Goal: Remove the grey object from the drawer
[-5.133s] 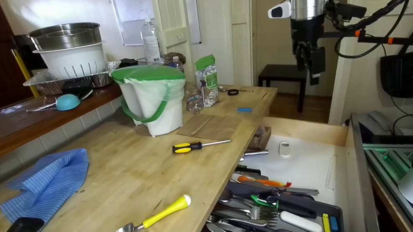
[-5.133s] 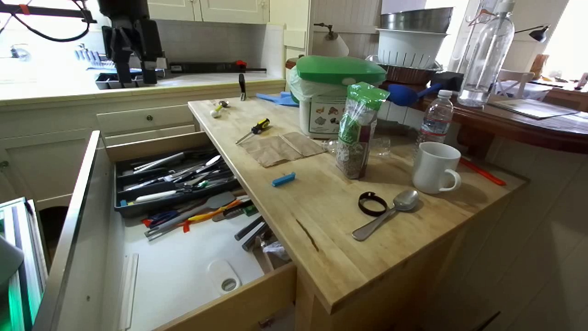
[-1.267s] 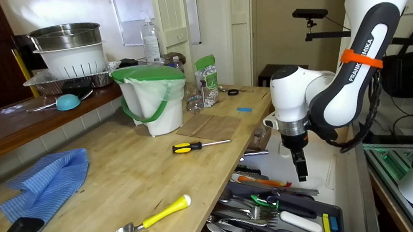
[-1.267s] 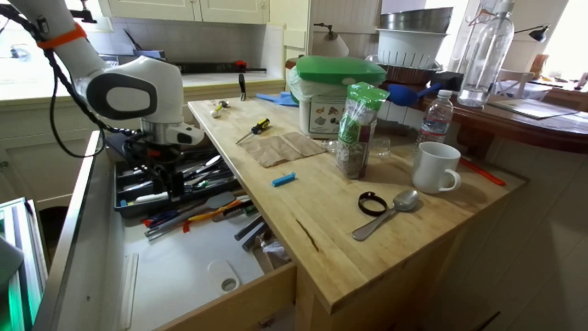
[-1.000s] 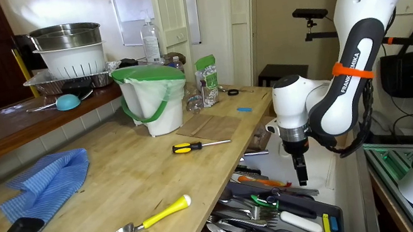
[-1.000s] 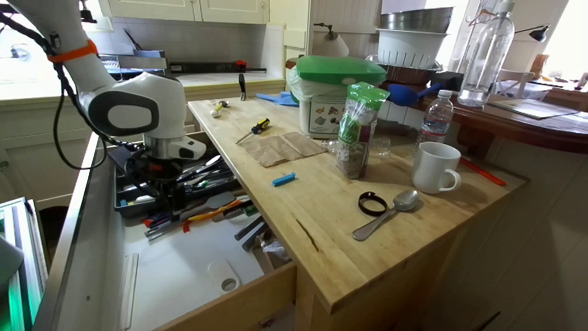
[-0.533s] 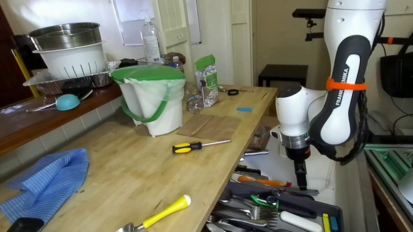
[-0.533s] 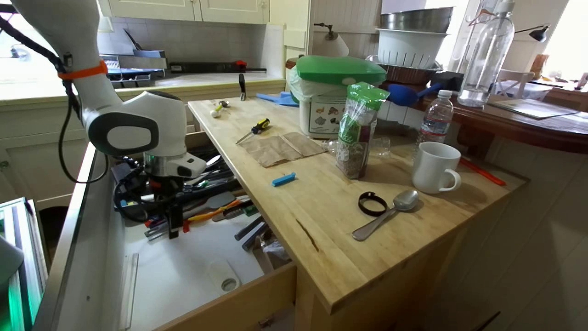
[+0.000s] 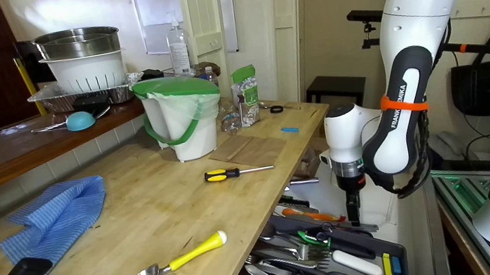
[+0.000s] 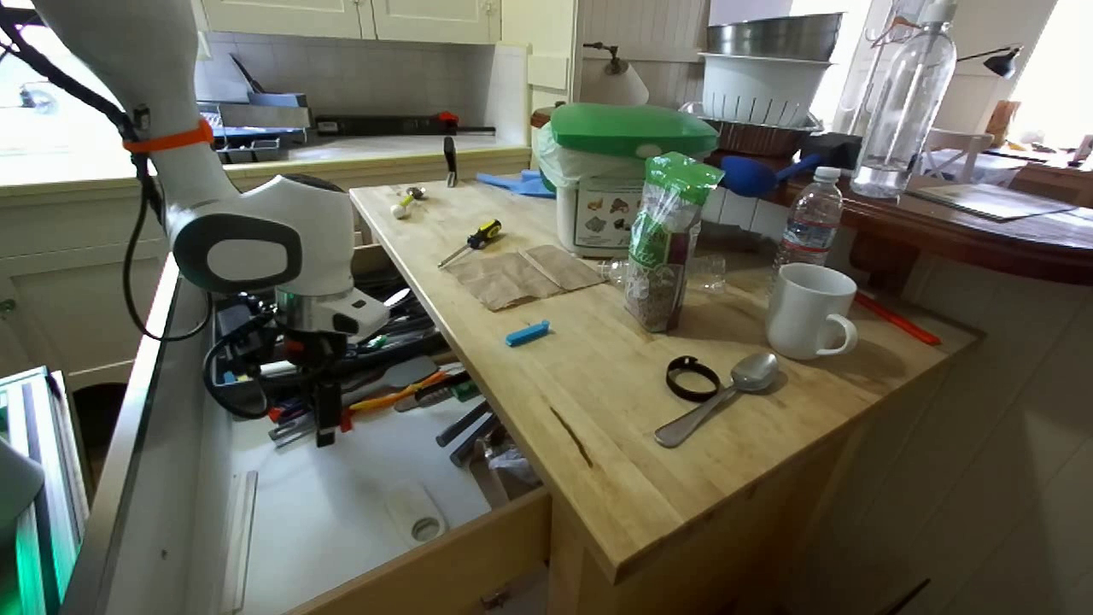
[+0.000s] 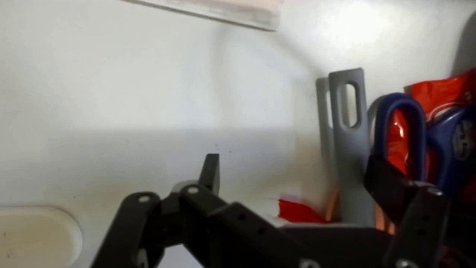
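The drawer [image 10: 324,538] is pulled out, and from my distant post I see in both exterior views that the jaws point down into it. In the wrist view they stand wide apart and are clamped on nothing. The thing I must take out is, as I understand, the grey handle [image 11: 349,149] with a long slot near its end. It lies within the gap of the jaws, but not in the middle: one jaw covers part of its edge in this view, and the other jaw is well apart from it. Whether the near jaw touches it, I cannot tell.

Just past this near jaw there are scissors [image 11: 442,149] with blue loops, and a red packet [image 11: 442,89]. Between the jaws, beside the handle, shows also a red piece [image 11: 297,212]. A white oval thing [image 11: 35,238] is outside of the other jaw.

So, the approach is, I think, almost done; the gripping, the lifting and the taking out of the drawer are left. Before I close, I should shift the jaws a little to the side of the scissors, so that the handle comes nearer to the middle. The danger I see is that the near jaw goes into a loop and pinches the scissors together with the handle. The task does not say where to put it afterwards; the wooden surface [image 9: 162,212], beside the jaws, looks to me suitable.
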